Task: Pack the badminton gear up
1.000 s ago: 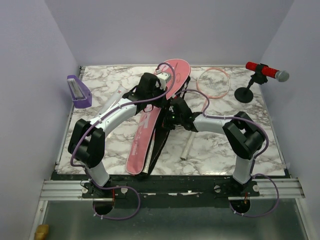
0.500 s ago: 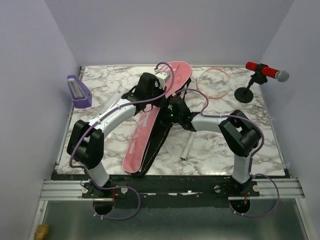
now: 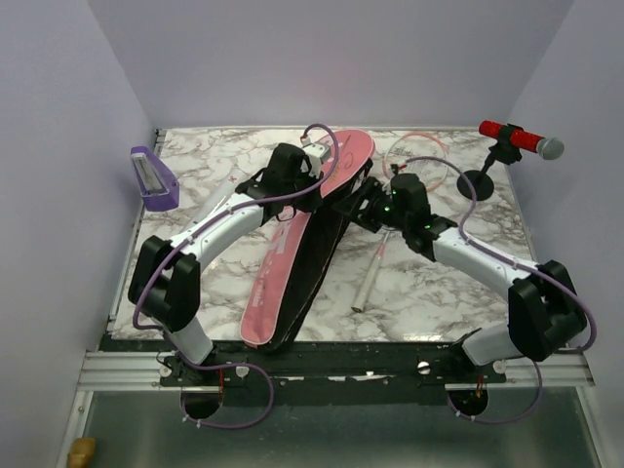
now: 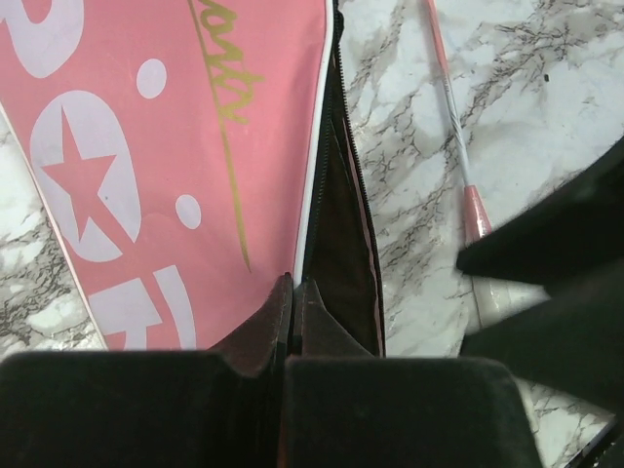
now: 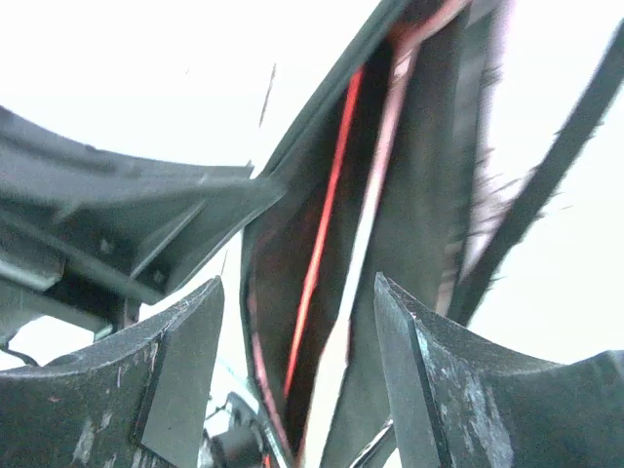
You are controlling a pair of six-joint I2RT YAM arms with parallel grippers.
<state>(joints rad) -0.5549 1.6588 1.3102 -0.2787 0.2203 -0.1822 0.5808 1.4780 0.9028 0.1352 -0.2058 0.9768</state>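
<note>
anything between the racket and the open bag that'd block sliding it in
Nothing lies on the table between them: the racket rests right beside the bag's open black side. Only the right arm crosses above the racket's shaft, with the right gripper open at the bag's edge.

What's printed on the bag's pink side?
The bag carries white lettering, a pink star in a white circle, white dots, gold script. Best in left wrist view.

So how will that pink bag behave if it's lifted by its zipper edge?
Probably floppy: the pink bag looks like thin fabric, and its opening gapes where the left gripper pinches one edge. It is likely light, since it lies fairly flat. Being long, it would probably sag along its length.
</note>
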